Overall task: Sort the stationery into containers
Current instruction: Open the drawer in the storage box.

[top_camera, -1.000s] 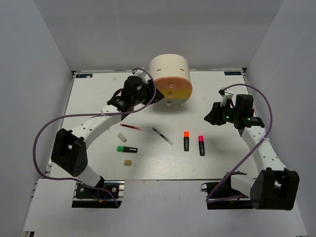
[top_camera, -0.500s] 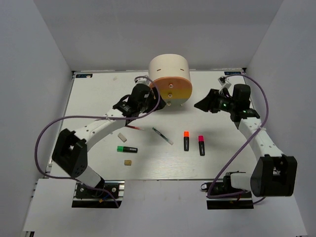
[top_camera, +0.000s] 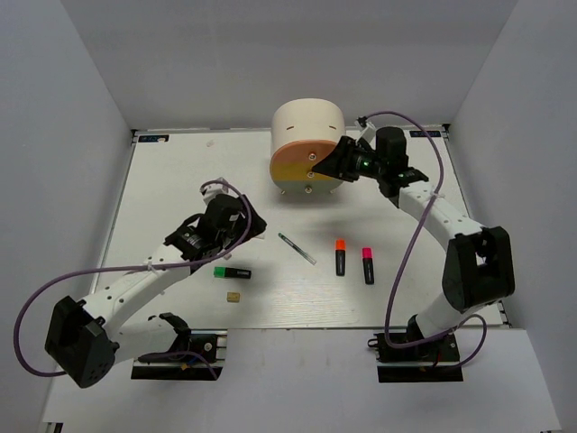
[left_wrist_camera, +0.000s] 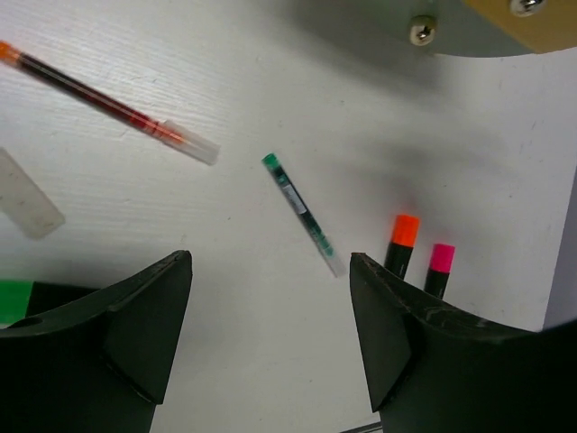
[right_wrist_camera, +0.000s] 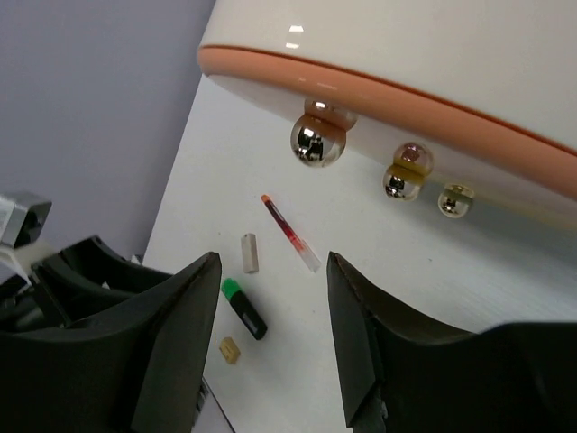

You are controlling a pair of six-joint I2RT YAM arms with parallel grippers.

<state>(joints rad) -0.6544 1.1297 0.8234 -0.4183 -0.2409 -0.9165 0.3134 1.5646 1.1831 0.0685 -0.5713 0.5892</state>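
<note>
Right gripper [right_wrist_camera: 272, 271], jaws part open, at 4 o'clock of cream half-cylinder drawer unit [top_camera: 308, 126]: an off-centre pinch could slip off the small shiny round knob [right_wrist_camera: 317, 140].

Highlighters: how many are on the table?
3. Green-capped highlighter at near left; orange-capped highlighter and pink-capped highlighter side by side, right of middle. The left arm might hide more.

The left arm [top_camera: 135, 284] extends forward and toward the centre from its base, elbow low. The left gripper [left_wrist_camera: 270, 266] points downward, jaws spread wide. The right arm [top_camera: 433, 212] stretches far forward and bends inward. The right gripper [right_wrist_camera: 272, 262] is aimed leftward, jaws partly open.
</note>
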